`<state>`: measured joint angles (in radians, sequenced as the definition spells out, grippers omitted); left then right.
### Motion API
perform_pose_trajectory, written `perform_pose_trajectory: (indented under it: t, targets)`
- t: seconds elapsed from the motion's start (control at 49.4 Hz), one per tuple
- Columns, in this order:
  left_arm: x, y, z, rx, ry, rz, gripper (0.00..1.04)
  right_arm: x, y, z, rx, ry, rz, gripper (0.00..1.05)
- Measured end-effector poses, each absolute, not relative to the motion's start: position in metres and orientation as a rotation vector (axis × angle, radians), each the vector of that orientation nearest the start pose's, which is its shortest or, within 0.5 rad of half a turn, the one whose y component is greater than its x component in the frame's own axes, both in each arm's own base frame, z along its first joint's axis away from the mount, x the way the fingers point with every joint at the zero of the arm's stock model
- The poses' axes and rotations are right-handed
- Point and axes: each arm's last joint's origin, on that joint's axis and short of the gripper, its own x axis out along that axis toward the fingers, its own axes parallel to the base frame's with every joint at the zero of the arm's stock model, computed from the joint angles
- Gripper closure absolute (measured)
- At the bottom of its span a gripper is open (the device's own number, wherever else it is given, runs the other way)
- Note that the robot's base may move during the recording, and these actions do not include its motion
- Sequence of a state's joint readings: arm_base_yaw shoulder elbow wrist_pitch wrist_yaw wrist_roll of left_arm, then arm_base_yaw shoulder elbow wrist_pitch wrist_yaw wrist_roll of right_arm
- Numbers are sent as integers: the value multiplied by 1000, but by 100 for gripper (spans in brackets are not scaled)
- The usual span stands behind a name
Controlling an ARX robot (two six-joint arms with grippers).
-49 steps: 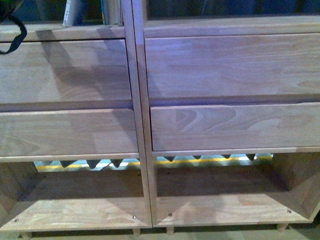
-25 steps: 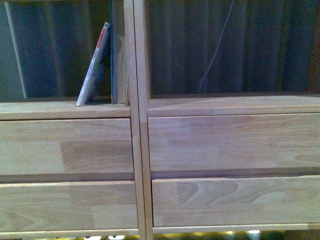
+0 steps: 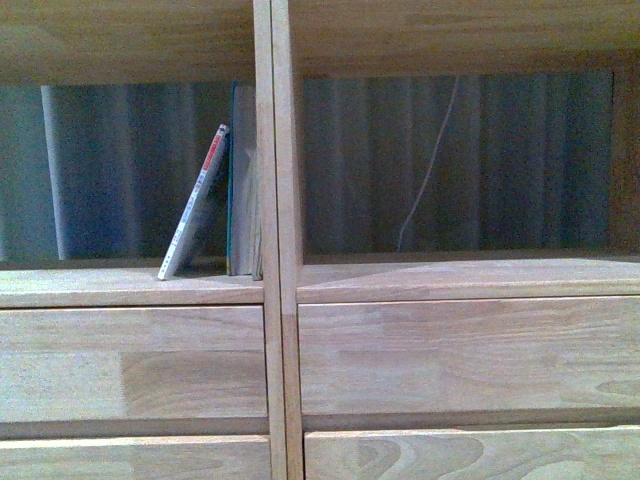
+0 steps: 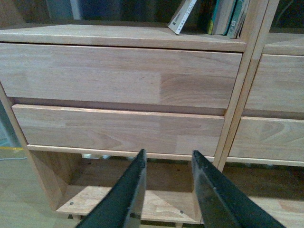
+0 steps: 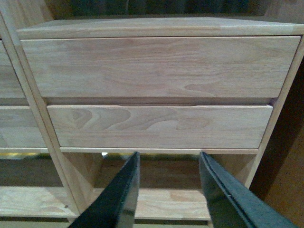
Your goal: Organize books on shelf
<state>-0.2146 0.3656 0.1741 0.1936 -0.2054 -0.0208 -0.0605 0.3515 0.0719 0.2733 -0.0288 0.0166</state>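
Note:
The light-wood shelf (image 3: 278, 300) fills the front view. In its left open compartment a thin white book with a red-and-white spine (image 3: 194, 205) leans right against a thicker teal book with cream pages (image 3: 244, 180) that stands upright by the central divider. Both books also show in the left wrist view, the thin one (image 4: 183, 16) and the teal one (image 4: 228, 16). Neither gripper shows in the front view. My left gripper (image 4: 167, 159) is open and empty, facing the left drawer fronts. My right gripper (image 5: 168, 161) is open and empty, facing the right drawer fronts.
The right open compartment holds no books; a thin white cable (image 3: 432, 165) hangs behind it against a dark curtain. Two drawer fronts (image 5: 156, 64) stack on each side above a low open bay (image 4: 137, 190). A darker wooden panel (image 5: 289, 156) stands beside the shelf's right end.
The front view has risen: first it showed the drawers and the bottom bay, now the open compartment with the books and the board above it. The books have not moved.

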Motion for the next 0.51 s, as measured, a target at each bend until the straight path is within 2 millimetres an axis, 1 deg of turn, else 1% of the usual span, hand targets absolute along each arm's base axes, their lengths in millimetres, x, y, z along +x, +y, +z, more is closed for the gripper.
perform_pose_trajectory:
  t: [0.04, 0.061, 0.081, 0.101, 0.142, 0.162, 0.182, 0.202, 0.283, 0.344, 0.405, 0.506]
  targets:
    - [119, -18, 207, -20, -3, -7, 79, 120, -3, 183, 13, 5, -13, 72]
    - [118, -18, 207, -20, -3, -7, 81, 119, -2, 183, 12, 4, -7, 74]
    - [118, -16, 204, -18, -3, -8, 88, 118, -1, 182, 10, 2, 6, 81]
    - [117, -16, 203, -17, -3, -8, 90, 118, 0, 182, 9, 2, 6, 83]
    - [117, -14, 200, -16, -1, -8, 97, 117, 0, 180, 9, 2, 1, 90]
    - [116, -13, 198, -15, -1, -5, 102, 116, 0, 179, 9, 4, -1, 95]
    - [115, -13, 197, -13, -1, -7, 102, 116, 0, 178, 9, 6, -2, 100]
    - [115, -12, 196, -13, -2, -7, 102, 115, 0, 177, 7, 6, -1, 103]
    - [113, -6, 193, -11, -3, -34, 102, 114, 0, 175, 5, 6, 0, 102]
    - [113, -2, 190, -11, -2, -2, 102, 113, 0, 175, 5, 2, 0, 102]
    - [111, -1, 188, -11, -4, 3, 102, 112, 0, 170, 5, -7, -3, 102]
    - [110, -1, 184, -10, -2, -3, 102, 110, 0, 170, 4, -13, 0, 102]
